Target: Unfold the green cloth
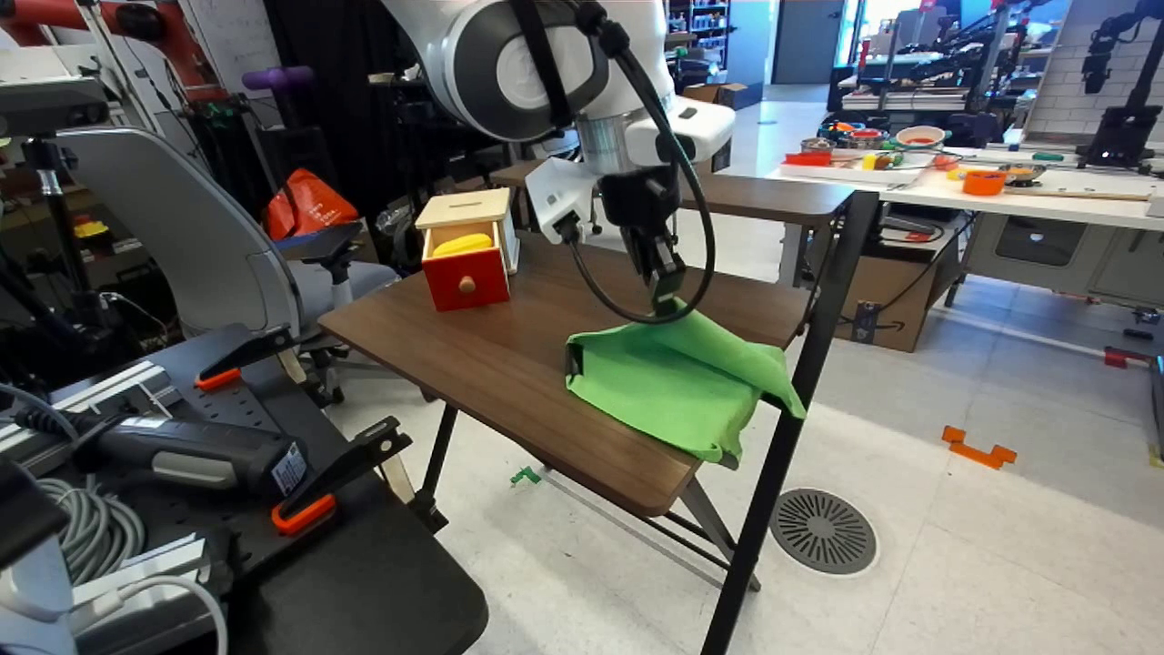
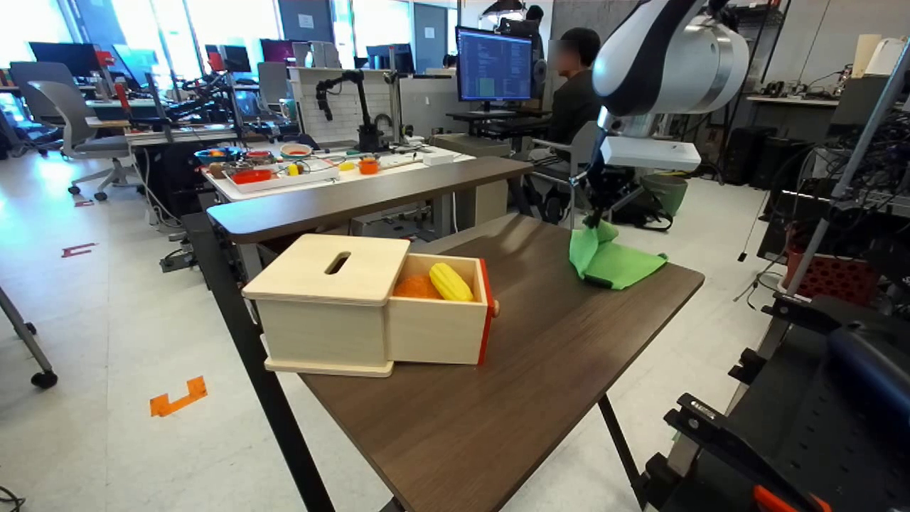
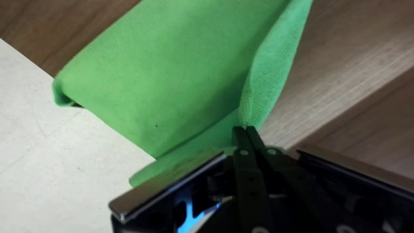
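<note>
In the wrist view the tool (image 3: 245,128) runs off the bottom edge, covering part of the cloth (image 3: 181,71), which leaves by the top edge ahead of the tool. A speck (image 3: 156,126) on the cloth, left of the tool, is too small to tell. In an exterior view a cable (image 1: 653,319) hides a strip of cloth under the tool. Above the tool, the arm (image 1: 514,73) is cut off in both exterior views. Well away from the tool, the drawer (image 2: 434,331) hides the lower part of an orange thing (image 2: 416,287). Behind the tool, a person (image 2: 576,92) has a blurred face.
</note>
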Tool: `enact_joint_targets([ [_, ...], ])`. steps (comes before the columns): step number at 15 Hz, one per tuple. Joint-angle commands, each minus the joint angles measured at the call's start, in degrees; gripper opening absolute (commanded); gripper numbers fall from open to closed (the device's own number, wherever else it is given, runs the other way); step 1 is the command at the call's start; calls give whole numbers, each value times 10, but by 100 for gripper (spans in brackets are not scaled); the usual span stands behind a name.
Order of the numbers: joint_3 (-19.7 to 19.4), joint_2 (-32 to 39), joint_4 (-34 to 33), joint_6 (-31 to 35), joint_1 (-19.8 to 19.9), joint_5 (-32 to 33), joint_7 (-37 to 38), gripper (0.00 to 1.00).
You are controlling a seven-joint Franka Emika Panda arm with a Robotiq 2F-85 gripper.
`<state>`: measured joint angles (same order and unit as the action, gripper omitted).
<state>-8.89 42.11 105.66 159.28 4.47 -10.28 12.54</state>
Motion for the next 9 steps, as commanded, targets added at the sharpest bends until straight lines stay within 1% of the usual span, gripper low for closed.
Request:
enact_joint_targets([
  [1,17,-5,-12,50,-10,6,0,0],
  [6,49,37,-37,124,-23,13,-28,0],
  [9,52,72,-50,142,-39,29,-44,0],
])
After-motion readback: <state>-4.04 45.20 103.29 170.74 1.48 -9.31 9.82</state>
